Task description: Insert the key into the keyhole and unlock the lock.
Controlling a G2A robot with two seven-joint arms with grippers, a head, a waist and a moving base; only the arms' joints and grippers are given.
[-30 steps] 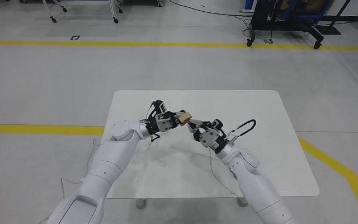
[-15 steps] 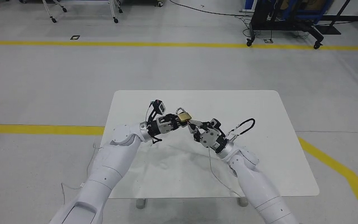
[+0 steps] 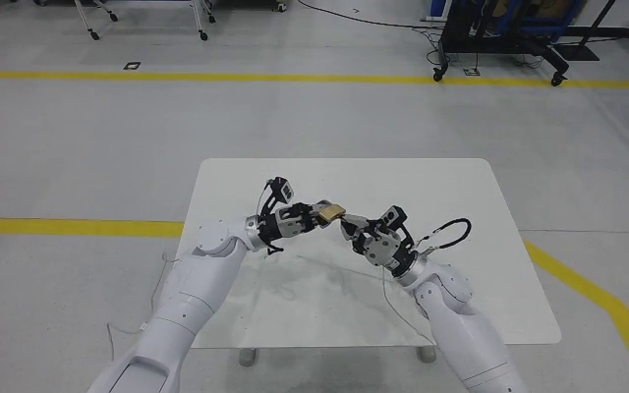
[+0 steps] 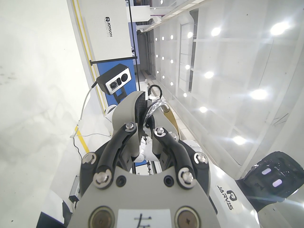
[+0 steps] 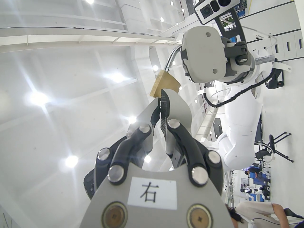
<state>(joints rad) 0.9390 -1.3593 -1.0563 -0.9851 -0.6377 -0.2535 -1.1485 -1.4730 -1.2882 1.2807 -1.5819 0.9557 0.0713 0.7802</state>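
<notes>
left gripper (image 3: 313, 215) holds lock (image 3: 331, 210); right gripper (image 5: 159, 101) holds key (image 5: 155, 116) at lock's edge

A white table (image 3: 472, 295) with rounded corners stands on a pale grey workshop floor (image 3: 295, 128). A yellow floor line (image 3: 295, 77) runs across beyond its far edge, and a second yellow line (image 3: 88, 227) passes level with the tabletop's middle. Past the far line, a black wheeled frame (image 3: 501, 49) stands to one side with a black cable (image 3: 373, 22) trailing near it. Castored stand legs (image 3: 147, 20) stand to the other side. Round ceiling lights (image 4: 258, 94) shine overhead.
</notes>
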